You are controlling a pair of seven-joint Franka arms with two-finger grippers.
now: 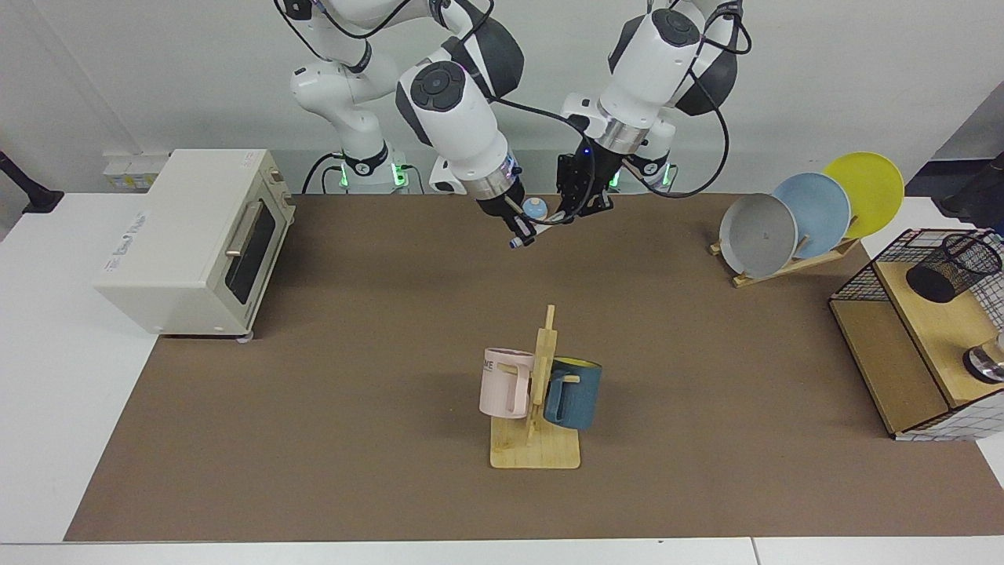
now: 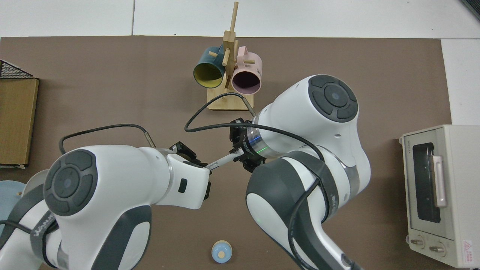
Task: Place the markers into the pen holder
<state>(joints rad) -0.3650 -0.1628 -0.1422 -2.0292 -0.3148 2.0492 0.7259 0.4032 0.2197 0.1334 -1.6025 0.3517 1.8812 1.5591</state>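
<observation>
The white-barrelled marker hangs in the air over the back of the mat, spanning the two hands. My right gripper is shut on its barrel near the blue end. My left gripper has its fingers closed on the capped end. From above, the white barrel bridges the right gripper and the left gripper. The black mesh pen holder sits far off on the wooden shelf top; the top view does not show it.
A wire-and-wood shelf stands at the facing view's right edge, a plate rack behind it. A mug tree with pink and blue mugs is mid-mat. A toaster oven stands on the other side. A small blue dome sits beneath the hands.
</observation>
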